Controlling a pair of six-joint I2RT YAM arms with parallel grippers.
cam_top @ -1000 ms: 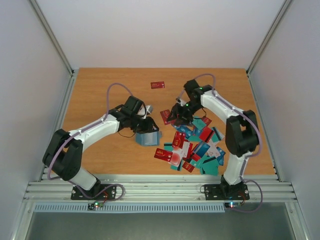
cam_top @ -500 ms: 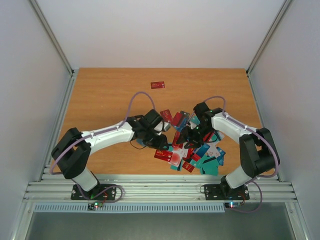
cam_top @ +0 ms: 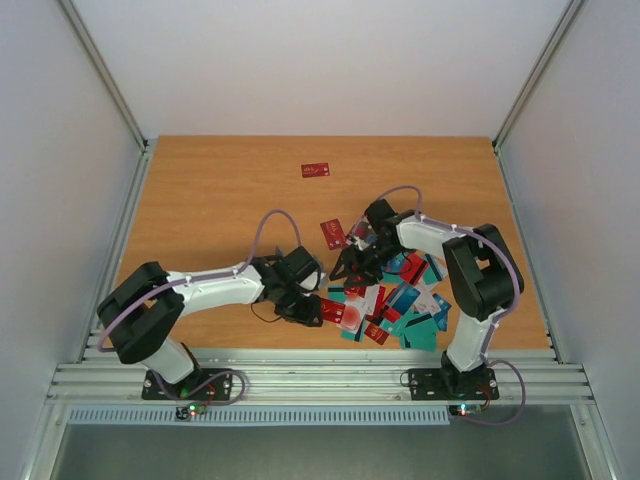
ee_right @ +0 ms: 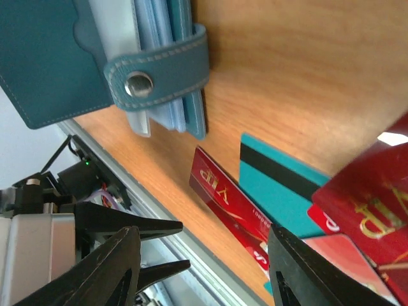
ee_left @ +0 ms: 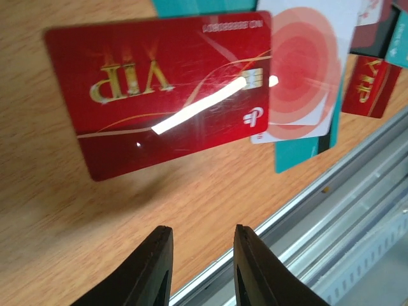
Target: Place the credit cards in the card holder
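The credit cards lie in a heap of red, teal and white at the front right. A red VIP card lies flat just beyond my left gripper, whose jaws stand slightly open with nothing between them. The teal card holder lies on the wood with its snap strap fastened across it, ahead of my right gripper, which is partly open and empty. In the top view my left gripper is low beside the heap and my right gripper hovers at the heap's left edge. My left wrist hides the holder there.
A lone red card lies far back and another red card sits behind the right gripper. The metal rail at the table's near edge runs close to the left fingertips. A white card with red circles overlaps the VIP card.
My left gripper has pulled back toward the near edge, down by the red VIP card. My right gripper has come down lower at the left edge of the heap, opening wider.
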